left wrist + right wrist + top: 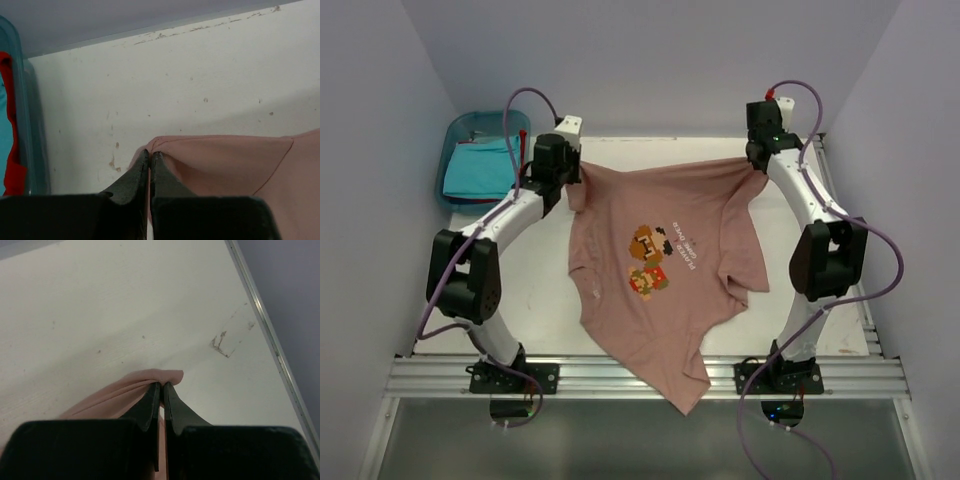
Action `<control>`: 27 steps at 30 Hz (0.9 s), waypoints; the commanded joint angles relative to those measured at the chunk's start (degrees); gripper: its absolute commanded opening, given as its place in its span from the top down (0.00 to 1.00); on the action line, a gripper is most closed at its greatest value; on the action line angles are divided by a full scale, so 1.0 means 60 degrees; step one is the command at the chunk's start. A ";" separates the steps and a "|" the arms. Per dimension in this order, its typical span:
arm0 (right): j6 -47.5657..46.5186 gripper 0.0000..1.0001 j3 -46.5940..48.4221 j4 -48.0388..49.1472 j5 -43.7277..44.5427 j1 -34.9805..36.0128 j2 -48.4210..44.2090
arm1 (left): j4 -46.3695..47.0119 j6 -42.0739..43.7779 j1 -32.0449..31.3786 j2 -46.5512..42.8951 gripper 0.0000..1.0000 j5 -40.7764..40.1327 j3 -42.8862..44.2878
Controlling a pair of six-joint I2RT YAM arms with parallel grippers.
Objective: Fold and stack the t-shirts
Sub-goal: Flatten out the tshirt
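Observation:
A dusty pink t-shirt (665, 255) with a pixel-character print is stretched over the table, its lower part hanging past the near edge. My left gripper (572, 172) is shut on the pink t-shirt's far left corner (160, 145). The right gripper (756, 160) is shut on its far right corner (167, 376). The cloth between them is pulled taut along the far side. A turquoise t-shirt (480, 168) lies in the blue bin; a red t-shirt (11, 165) shows beside it in the left wrist view.
The blue plastic bin (460, 128) stands at the far left corner, close to my left arm. The table's metal right edge (270, 335) runs near the right gripper. An aluminium rail (640, 375) crosses the near edge under the hanging hem.

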 commanded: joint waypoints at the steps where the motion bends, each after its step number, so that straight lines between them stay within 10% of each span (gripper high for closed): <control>1: 0.0232 1.00 0.0839 0.0206 0.0747 -0.0294 0.0510 | 0.0656 0.0260 0.0296 0.0769 1.00 0.0128 0.0858; 12: 0.0451 1.00 0.4760 -0.0526 0.1524 -0.0514 0.3101 | -0.0223 0.0202 0.0325 0.3949 1.00 0.0671 0.5396; 14: 0.0684 0.82 0.5335 -0.0628 0.1627 -0.0514 0.3672 | -0.0340 -0.0148 0.0325 0.4434 0.84 0.0656 0.6608; 15: 0.0715 0.66 0.5439 -0.0368 0.1468 -0.0499 0.3689 | -0.0340 -0.0266 0.0325 0.4464 0.67 0.0656 0.6906; 16: 0.0686 0.47 0.5309 -0.0119 0.1263 -0.0514 0.3632 | -0.0340 -0.0601 0.0325 0.4377 0.29 0.0627 0.7097; 18: 0.0642 0.05 0.4567 0.0611 0.0998 -0.0514 0.3077 | -0.0079 -0.0794 0.0325 0.3983 0.00 0.0583 0.6954; 27: 0.0144 0.01 -0.0563 0.2874 -0.0174 -0.0353 -0.1023 | 0.0700 -0.1320 0.0311 0.0645 0.02 0.1576 0.3134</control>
